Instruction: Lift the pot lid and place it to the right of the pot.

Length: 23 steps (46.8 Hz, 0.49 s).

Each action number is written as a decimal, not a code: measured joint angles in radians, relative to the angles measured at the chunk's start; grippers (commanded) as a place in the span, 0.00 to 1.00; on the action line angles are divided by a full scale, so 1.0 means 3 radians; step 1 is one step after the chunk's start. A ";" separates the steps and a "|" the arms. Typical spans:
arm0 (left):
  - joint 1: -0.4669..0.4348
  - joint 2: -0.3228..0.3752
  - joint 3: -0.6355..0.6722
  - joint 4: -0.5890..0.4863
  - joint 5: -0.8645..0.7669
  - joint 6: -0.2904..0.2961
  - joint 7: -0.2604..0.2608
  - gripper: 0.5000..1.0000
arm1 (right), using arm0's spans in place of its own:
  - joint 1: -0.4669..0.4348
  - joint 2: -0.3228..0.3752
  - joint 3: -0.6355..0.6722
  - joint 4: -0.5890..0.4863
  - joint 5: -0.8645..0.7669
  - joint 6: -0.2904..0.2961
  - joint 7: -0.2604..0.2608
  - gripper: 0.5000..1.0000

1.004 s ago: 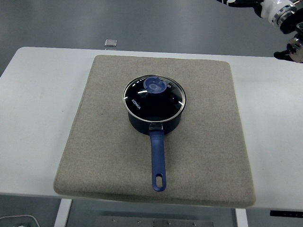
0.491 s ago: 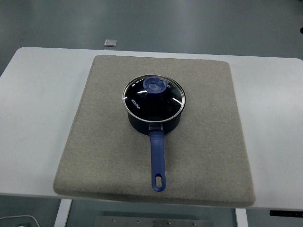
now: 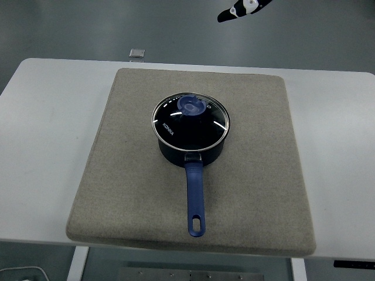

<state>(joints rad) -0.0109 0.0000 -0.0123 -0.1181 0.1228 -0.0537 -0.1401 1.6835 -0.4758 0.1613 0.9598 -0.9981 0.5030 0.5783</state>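
Hand (image 3: pixel 243 9): one, partly in view at the top edge, a black-and-white tip only; which arm it belongs to, and whether its fingers are spread or curled, cannot be told. It touches nothing and hangs beyond the far edge of the worktop.

Worktop (image 3: pixel 47 146): one, white, with rounded corners, spreading below and to either side of the hand.

Mat (image 3: pixel 117 193): one, grey-beige, square, lying flat on the worktop, its far edge below the hand and well apart from it.

Pot (image 3: pixel 190 153): one, dark blue, standing upright near the middle of the mat, below the hand and somewhat to its left, well apart.

Pot handle (image 3: pixel 195 199): one, blue, with a hanging slot at its end, running from the pot straight away from the hand toward the near edge.

Pot lid (image 3: pixel 171 126): one, glass with a metal rim, seated on the pot, not lifted.

Lid knob (image 3: pixel 193 106): one, blue, at the lid's centre.

Small grey square object (image 3: pixel 136 52): one, at the worktop's far edge, left of the hand and slightly below.
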 measured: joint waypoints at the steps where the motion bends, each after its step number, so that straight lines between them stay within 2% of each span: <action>1: 0.0000 0.0000 0.0000 0.0000 0.0000 0.0000 0.0000 1.00 | 0.0004 0.0011 0.0000 0.0027 -0.0040 -0.0012 0.0001 0.80; 5: 0.0001 0.0000 0.0000 0.0000 0.0000 0.0000 0.0000 1.00 | 0.0005 0.0052 0.0004 0.0065 -0.0191 -0.0070 0.0014 0.80; 10: 0.0001 0.0000 0.0000 0.0000 0.0000 0.0000 0.0000 1.00 | -0.0029 0.0131 0.0005 0.0093 -0.0490 -0.0239 0.0101 0.80; 16: 0.0001 0.0000 0.0000 0.0000 0.0000 0.0000 0.0000 1.00 | -0.0107 0.0201 0.0005 0.0176 -0.0884 -0.0440 0.0110 0.79; 23: 0.0000 0.0000 0.0000 0.0000 0.0000 0.0000 -0.0001 1.00 | -0.0183 0.0258 0.0003 0.0211 -0.1083 -0.0598 0.0109 0.79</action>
<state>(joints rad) -0.0109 0.0000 -0.0123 -0.1181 0.1229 -0.0537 -0.1405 1.6287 -0.3984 0.1623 1.0230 -1.3231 0.3236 0.6111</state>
